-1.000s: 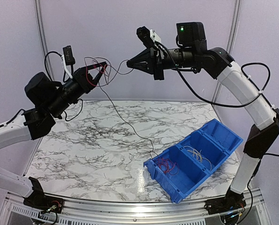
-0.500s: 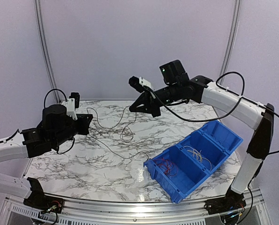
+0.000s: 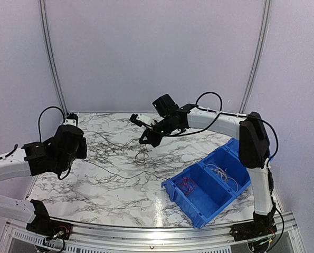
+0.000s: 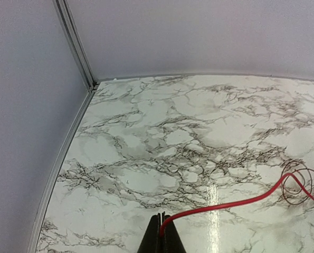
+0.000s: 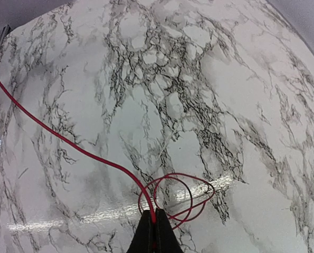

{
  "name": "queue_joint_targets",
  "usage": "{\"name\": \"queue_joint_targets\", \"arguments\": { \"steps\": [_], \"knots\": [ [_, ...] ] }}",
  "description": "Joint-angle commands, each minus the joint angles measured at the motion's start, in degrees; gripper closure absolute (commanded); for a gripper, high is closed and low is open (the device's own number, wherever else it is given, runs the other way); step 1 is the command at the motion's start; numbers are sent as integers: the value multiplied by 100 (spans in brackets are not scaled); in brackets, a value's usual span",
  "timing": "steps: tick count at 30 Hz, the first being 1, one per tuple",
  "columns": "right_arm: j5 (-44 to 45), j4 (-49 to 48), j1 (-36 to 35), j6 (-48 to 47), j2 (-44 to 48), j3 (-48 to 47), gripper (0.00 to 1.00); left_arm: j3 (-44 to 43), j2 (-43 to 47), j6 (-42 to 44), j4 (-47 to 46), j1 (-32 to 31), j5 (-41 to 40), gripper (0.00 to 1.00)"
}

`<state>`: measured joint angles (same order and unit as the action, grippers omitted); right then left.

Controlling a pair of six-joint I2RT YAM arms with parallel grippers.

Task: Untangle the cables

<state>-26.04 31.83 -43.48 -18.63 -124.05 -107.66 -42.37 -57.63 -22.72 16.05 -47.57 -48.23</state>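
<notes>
The job looks partway done. The blue bin (image 3: 199, 213) at the near right of the table (image 3: 120, 200) holds a red bundle (image 3: 186, 185) in its nearest compartment and pale wires (image 3: 220, 173) in the middle one. The far compartment, partly behind the right arm, looks bare. So 2 lots seem sorted, and the rest is out on the marble. Both grippers are well above the table. The left gripper (image 4: 161, 217) is at the left side and the right gripper (image 5: 153, 216) is near the middle. Each has its jaws fully closed, pinching the same red cable (image 4: 225, 205), one at each end of the visible run. The cable lies slack between them, and just beside the right gripper it coils into 2 or 3 overlapping loops (image 5: 183, 174), so it is not freed of its own turns. From above, a small knot of thin wires (image 3: 142, 155) lies under the right gripper, and a dark cable (image 3: 120, 174) runs loosely from the left side towards the bin. Whether that dark one crosses through the knot is too fine to tell. What is left, as I judge it, is opening the red loops, separating the dark wire from them, and binning each.
</notes>
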Motion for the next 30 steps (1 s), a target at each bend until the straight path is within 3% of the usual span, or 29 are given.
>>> {"name": "queue_joint_targets", "arguments": {
  "steps": [1, 4, 10, 19, 25, 30],
  "knots": [
    [724, 215, -17, 212, -293, -427, 98, 117, -533, -341, 562, 24, -245, 100],
    [713, 273, -21, 186, -390, -466, 83, 187, -738, -355, 646, 20, -525, 100],
    [858, 87, -22, 18, -195, -76, 68, 313, -966, -271, 832, 273, -556, 100],
    [97, 581, -59, -442, -34, 124, 63, 397, -1407, -395, 980, 584, -171, 100],
    [-820, 868, 15, -1261, 1261, 1492, 55, 364, -1199, -215, 975, 950, -95, 100],
    [-828, 1328, 69, -1673, 2154, 2645, 50, 279, -996, 9, 944, 1149, -71, 100]
  ]
}}
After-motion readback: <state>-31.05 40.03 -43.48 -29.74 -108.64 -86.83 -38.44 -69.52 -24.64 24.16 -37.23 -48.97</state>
